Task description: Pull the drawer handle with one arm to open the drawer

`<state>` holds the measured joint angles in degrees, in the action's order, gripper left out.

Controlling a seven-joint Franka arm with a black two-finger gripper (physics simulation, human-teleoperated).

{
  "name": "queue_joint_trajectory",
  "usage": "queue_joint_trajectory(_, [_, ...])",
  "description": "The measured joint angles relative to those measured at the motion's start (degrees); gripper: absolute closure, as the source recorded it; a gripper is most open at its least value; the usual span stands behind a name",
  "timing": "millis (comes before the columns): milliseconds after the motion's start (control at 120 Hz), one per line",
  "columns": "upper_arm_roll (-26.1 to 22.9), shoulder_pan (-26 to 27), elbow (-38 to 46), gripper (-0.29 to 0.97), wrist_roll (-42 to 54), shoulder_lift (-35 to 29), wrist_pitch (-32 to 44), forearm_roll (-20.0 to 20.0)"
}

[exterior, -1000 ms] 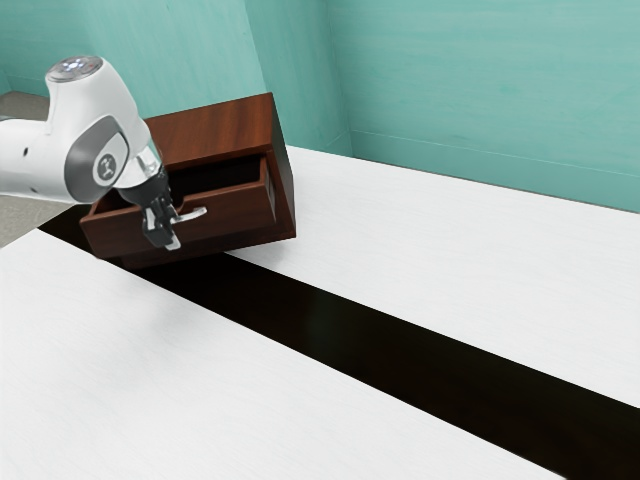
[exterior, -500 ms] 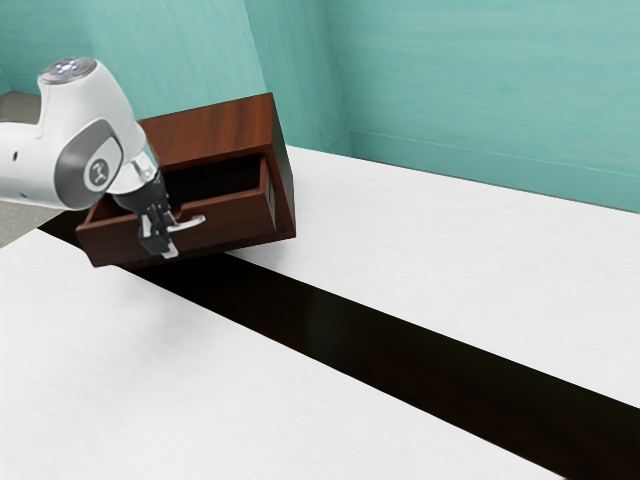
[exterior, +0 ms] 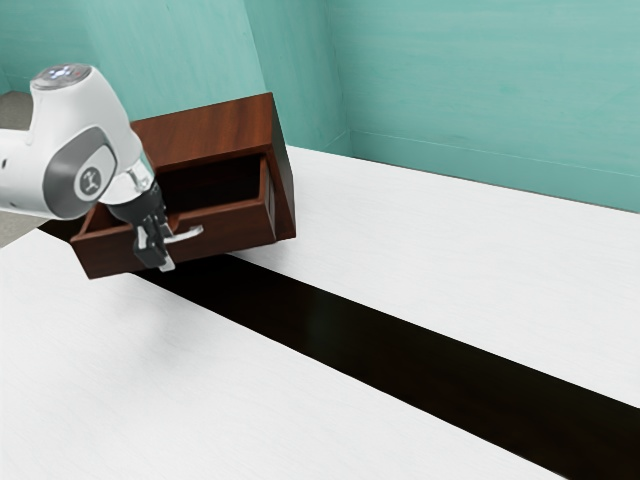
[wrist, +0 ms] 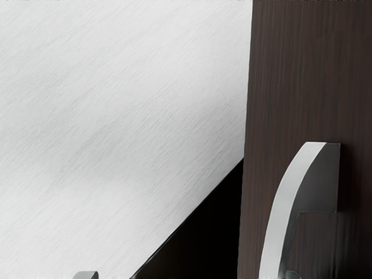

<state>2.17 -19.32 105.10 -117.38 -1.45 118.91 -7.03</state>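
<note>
A dark wooden cabinet (exterior: 215, 125) stands at the table's far left in the exterior view. Its single drawer (exterior: 225, 222) is pulled partway out toward the exterior view's left, and its dark inside shows. My black gripper (exterior: 158, 248) is open, with one finger hooked behind the left end of the silver drawer handle (exterior: 188, 234) on the drawer front. In the wrist view the curved silver handle (wrist: 293, 197) stands off the dark wood drawer front (wrist: 308, 81), close under my hand.
The white table (exterior: 450, 250) has a wide black stripe (exterior: 400, 350) running from the cabinet to the lower right. A teal wall (exterior: 480, 70) stands behind. The white top (wrist: 116, 116) and stripe (wrist: 197, 238) lie below the drawer.
My gripper has moved toward the exterior view's left with one finger behind the handle, and the drawer has slid further out of the cabinet.
</note>
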Motion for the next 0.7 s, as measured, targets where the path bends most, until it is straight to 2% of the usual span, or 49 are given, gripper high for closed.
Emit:
queue_joint_trajectory(417, [-0.2,0.9,4.3,0.32,-1.1,-3.9,-0.9,0.0])
queue_joint_trajectory(700, [-0.2,0.9,4.7,0.32,-1.4,-4.2,-1.2,0.1])
